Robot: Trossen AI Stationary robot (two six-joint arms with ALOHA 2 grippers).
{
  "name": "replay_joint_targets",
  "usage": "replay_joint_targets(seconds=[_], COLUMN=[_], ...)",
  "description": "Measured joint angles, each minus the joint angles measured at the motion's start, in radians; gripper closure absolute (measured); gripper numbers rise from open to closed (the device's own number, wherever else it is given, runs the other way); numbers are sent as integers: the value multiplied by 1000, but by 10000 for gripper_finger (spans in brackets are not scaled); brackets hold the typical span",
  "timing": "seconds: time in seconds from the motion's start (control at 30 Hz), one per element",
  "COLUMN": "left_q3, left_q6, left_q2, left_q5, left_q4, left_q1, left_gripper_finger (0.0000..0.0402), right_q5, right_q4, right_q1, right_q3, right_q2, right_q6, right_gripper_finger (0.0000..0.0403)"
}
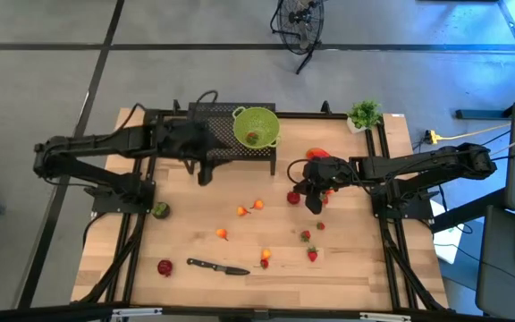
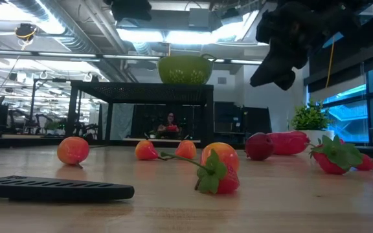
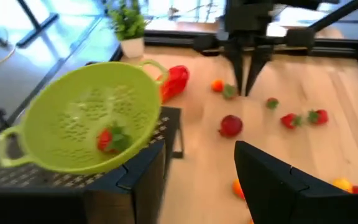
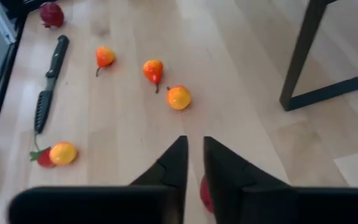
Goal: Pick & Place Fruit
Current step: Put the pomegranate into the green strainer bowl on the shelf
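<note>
We see our right gripper [image 4: 193, 158], fingers nearly pressed together and empty, above a small red fruit [image 4: 206, 194]; it may knock it away

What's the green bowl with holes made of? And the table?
The green bowl looks like plastic: bright lime colour, smooth slightly shiny surface, moulded handles, though painted metal is possible. The table looks like pale wood: visible planks and grain with a soft sheen.

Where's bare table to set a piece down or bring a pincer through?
Free: the strip between the knife and the table's near edge, and the wood between the rack's front and the orange fruit. Crowded: around the right pincer, ringed by strawberries.
</note>
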Motion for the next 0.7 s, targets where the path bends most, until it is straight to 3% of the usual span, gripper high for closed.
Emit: replay_joint_targets(seconds=[0.17,0.4,0.7], left_q3=[-93,-175,-241], left_q6=[-40,-83,-143], left_q2=[-17,-18,-14], left_q5=[-8,-135,-215], left_q4=[99,143,200], left_q1=[-80,-187,-317], left_gripper_finger=[213,213,213], right_q5=[-5,-4,29], right_q4=[0,0,-6], right_q1=[0,0,15], right_q3=[0,0,6], right_q2=[0,0,0], right_q6=[-71,-184,-197], right_gripper_finger=[267,166,123])
